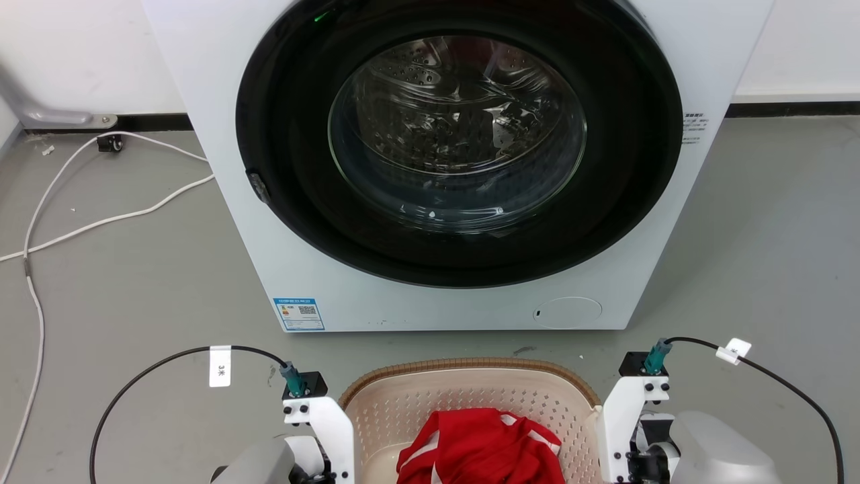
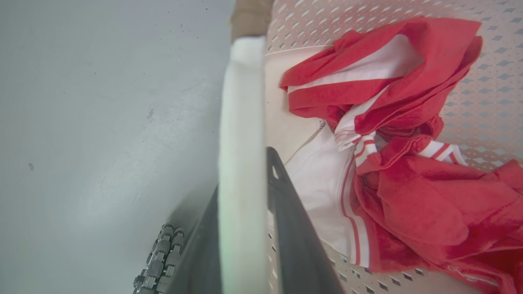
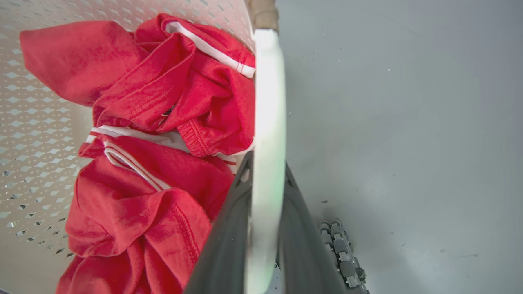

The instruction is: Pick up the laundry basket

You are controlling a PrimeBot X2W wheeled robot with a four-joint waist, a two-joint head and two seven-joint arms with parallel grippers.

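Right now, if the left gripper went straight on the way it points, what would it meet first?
Probably the brown rim of the laundry basket: the left gripper straddles its white handle, which leads there.

1. Saw a cream, rounded-rectangular plastic laundry basket (image 1: 403, 410): matt, walls pierced with small holes, brown woven-look rim (image 1: 470, 365), smooth white handle (image 2: 241, 122).
2. Found crumpled red cloth with white stripes (image 1: 480, 444): soft, matt, hems stitched.
3. Noted a white box-shaped washing machine (image 1: 201, 81), smooth with a satin sheen; glossy black round door (image 1: 282, 168) with clear, reflective glass; shiny perforated metal drum (image 1: 416, 74) behind.
4. Made out a grey floor (image 1: 134, 289): smooth, matt, lightly scuffed and speckled.
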